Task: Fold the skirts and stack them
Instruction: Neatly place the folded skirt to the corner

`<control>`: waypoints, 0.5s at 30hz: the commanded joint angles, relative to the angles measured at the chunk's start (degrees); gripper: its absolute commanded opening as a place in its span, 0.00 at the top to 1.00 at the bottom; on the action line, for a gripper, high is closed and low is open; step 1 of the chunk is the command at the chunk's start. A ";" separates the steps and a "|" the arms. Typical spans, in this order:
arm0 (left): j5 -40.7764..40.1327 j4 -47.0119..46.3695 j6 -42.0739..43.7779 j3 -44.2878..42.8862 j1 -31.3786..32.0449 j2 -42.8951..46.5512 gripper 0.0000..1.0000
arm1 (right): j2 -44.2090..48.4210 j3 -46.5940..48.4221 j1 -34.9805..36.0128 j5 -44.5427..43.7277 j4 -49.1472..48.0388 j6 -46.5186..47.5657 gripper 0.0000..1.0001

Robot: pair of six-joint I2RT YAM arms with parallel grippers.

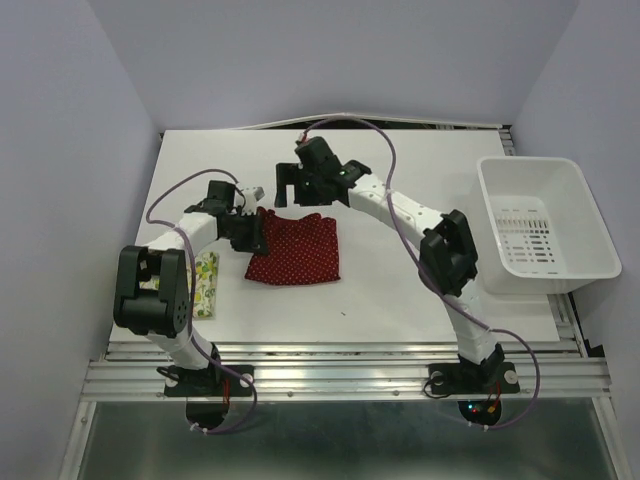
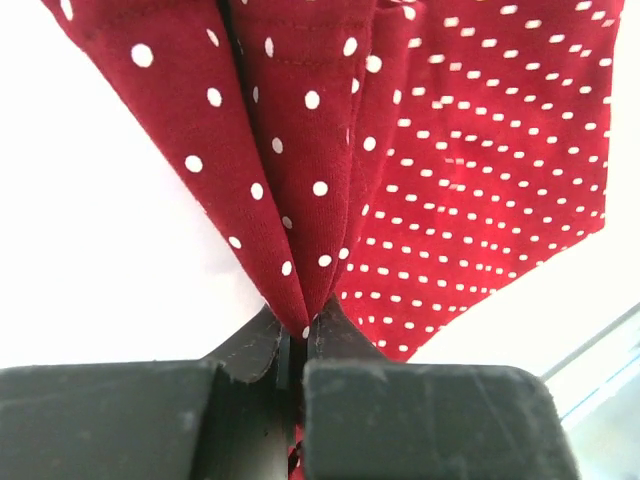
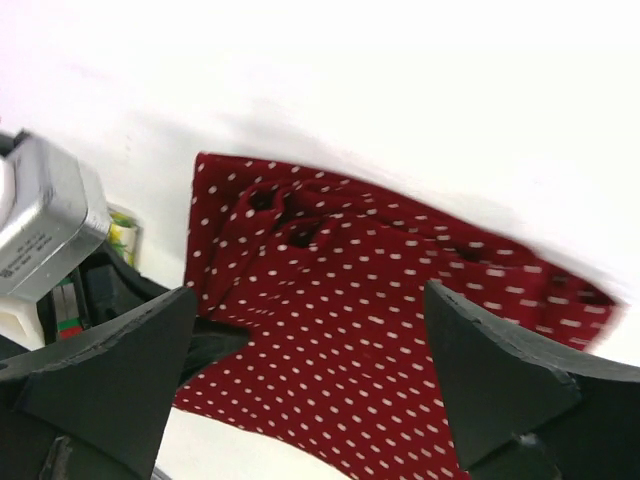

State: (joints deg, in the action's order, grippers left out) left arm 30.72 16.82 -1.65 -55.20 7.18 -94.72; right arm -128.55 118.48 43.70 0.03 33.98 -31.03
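The top view looks down from above and behind both arm bases (image 1: 205,382), far enough that I see the whole table (image 1: 400,300). The left wrist view sits directly behind the left claw (image 2: 300,338), very close, facing along its fingers (image 2: 430,410) onto the red dotted skirt (image 2: 480,180). The right wrist view looks down between the fingers (image 3: 500,380) of the right claw (image 3: 310,295) from slightly farther off. All three views share that skirt.

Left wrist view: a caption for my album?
Left tool pinches a bunched fold of the red polka-dot skirt.
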 commanded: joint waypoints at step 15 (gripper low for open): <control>-24.74 31.94 20.88 -16.34 -4.36 5.15 1.00 | 16.84 -13.35 -4.24 -1.00 -5.59 6.33 0.00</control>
State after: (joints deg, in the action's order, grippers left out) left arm 10.24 39.88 13.74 -67.35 4.40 -92.92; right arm -115.22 107.33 39.79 -1.63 30.83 -26.26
